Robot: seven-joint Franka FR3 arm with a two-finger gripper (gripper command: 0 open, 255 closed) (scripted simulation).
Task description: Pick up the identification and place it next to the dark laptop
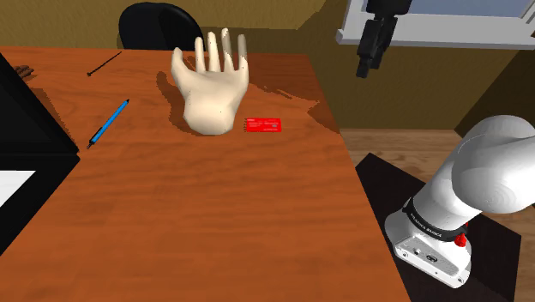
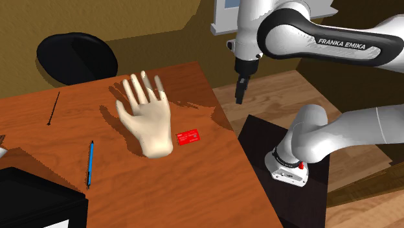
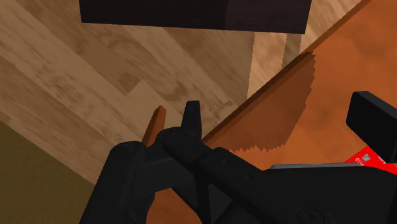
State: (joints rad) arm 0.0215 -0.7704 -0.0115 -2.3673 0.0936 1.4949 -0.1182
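The identification is a small red card lying flat on the wooden desk, just to the shoulder view's right of a pale hand model. The card also appears in the second exterior view, and a corner of it peeks out by one finger in the wrist view. My gripper hangs high in the air beyond the desk's edge, above the floor and apart from the card. Its fingers stand apart with nothing between them. The dark laptop sits at the shoulder view's left edge.
A blue pen and a thin black stick lie between the hand model and the laptop. A black chair stands behind the desk. My dark stand is on the wooden floor beside the desk.
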